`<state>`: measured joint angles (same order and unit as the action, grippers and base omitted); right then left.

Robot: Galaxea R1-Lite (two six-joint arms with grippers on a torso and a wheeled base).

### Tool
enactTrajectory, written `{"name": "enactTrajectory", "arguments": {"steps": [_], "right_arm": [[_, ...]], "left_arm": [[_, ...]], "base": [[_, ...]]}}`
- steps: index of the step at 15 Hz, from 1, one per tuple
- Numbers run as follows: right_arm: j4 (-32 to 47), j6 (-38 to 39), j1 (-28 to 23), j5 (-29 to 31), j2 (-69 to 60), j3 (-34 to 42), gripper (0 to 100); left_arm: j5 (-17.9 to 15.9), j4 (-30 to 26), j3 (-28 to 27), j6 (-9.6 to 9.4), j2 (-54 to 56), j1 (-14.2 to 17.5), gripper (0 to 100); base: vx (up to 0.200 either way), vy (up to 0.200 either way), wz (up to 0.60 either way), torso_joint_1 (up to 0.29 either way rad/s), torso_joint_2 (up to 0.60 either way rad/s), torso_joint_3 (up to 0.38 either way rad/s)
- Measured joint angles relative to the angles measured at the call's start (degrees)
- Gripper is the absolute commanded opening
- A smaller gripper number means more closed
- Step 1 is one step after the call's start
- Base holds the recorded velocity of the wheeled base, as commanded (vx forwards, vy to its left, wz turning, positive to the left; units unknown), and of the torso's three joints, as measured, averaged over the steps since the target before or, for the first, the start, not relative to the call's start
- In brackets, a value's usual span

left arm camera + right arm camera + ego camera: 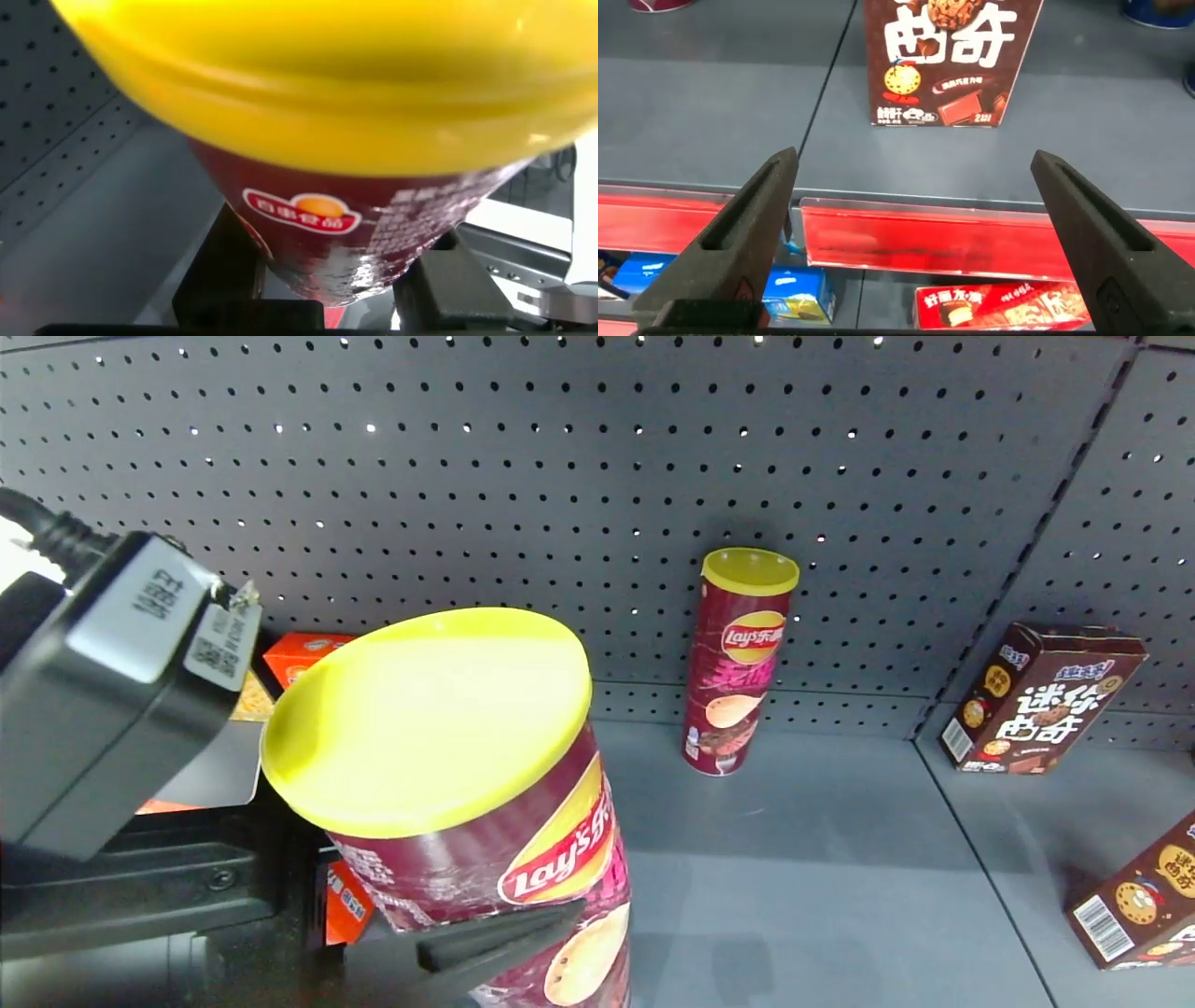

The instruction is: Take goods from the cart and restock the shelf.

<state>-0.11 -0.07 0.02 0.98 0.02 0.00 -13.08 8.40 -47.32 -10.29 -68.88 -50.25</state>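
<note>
A maroon chip can with a yellow lid (439,728) hangs tilted over the front left of the grey shelf (822,877). My left gripper (332,289) is shut on its lower body, with one dark finger (495,933) across the can's front. In the left wrist view the same can (318,215) stands between the two fingers. A second, matching chip can (738,663) stands upright at the back against the pegboard. My right gripper (915,161) is open and holds nothing, in front of the shelf's edge and facing a brown cookie box (948,56).
Two brown cookie boxes (1046,700) (1139,896) stand in the right-hand bay, past a seam in the shelf. Orange boxes (303,658) sit at the back left behind my left arm. A red price strip (934,243) lines the shelf front, with a blue box (799,294) and a red pack (999,308) below.
</note>
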Motion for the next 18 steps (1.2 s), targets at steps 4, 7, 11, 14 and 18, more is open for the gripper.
{"name": "enactTrajectory", "arguments": {"steps": [4,7,11,14,18], "right_arm": [[0.0,0.0,0.0,-0.1,0.0,0.0,100],[0.0,-0.1,0.0,-0.3,0.0,0.0,100],[0.0,-0.3,0.0,-0.4,0.0,0.0,100],[-0.1,-1.4,0.1,-0.3,0.7,-3.3,100],[3.9,0.1,1.8,-3.9,8.5,-20.7,100]], "left_arm": [[1.4,0.0,0.7,0.0,0.5,0.1,0],[6.5,0.2,4.5,0.11,2.2,0.0,0],[10.7,0.3,10.4,-0.29,5.1,-0.7,0],[13.2,1.1,10.7,-0.29,6.3,-1.3,0],[13.2,1.3,8.6,-0.22,6.4,-1.5,0]], "base": [[0.0,0.0,0.0,0.0,0.0,0.0],[0.0,0.0,0.0,0.0,0.0,0.0],[0.0,0.0,0.0,0.0,0.0,0.0],[0.0,0.0,0.0,0.0,0.0,0.0],[0.0,0.0,0.0,0.0,0.0,0.0]]}}
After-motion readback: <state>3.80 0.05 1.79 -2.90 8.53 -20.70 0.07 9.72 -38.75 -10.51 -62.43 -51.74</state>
